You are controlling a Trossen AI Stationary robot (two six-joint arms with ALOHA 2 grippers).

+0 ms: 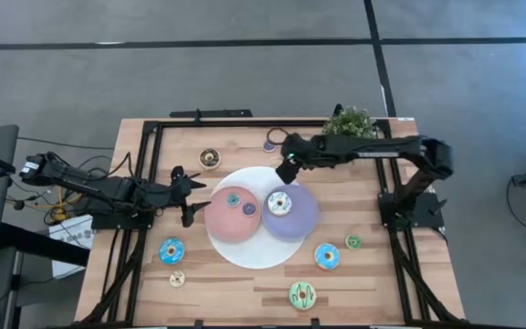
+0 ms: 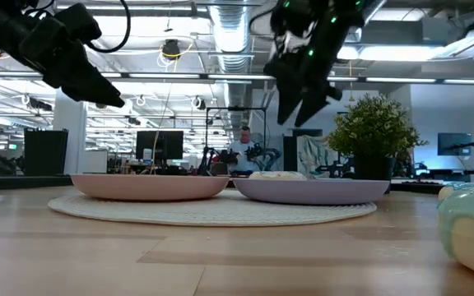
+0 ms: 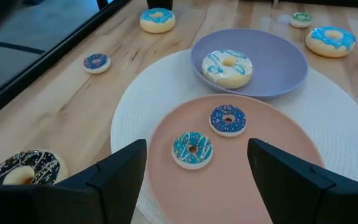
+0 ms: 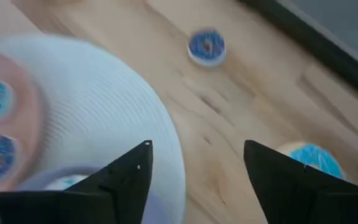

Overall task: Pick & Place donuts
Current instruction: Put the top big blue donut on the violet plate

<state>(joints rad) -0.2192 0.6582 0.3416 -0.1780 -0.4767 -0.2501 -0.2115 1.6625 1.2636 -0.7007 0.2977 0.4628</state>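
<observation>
Your right gripper point(image 1: 287, 170) is up off the table at the far edge of the purple plate point(image 1: 305, 217), fingers spread and carrying nothing. The big white donut with blue drizzle point(image 1: 279, 203) sits on that plate, just below the fingers. Your left gripper point(image 1: 188, 198) hovers at the left side of the pink plate point(image 1: 219, 217), fingers parted, also bare. On the pink plate you've got 2 small donuts: a teal one point(image 1: 233, 199) and a dark blue one point(image 1: 248, 208). Both plates rest on the white round mat point(image 1: 249, 252). Loose on the wood: a brown donut point(image 1: 209, 158) far left, a small purple one point(image 1: 269, 144) far centre, a blue one point(image 1: 171, 250) and a small tan one point(image 1: 177, 279) near left, another blue point(image 1: 327, 257), a small green point(image 1: 353, 241) and a larger green point(image 1: 302, 294) near right. The potted plant point(image 1: 350, 122) stands at the far edge.
</observation>
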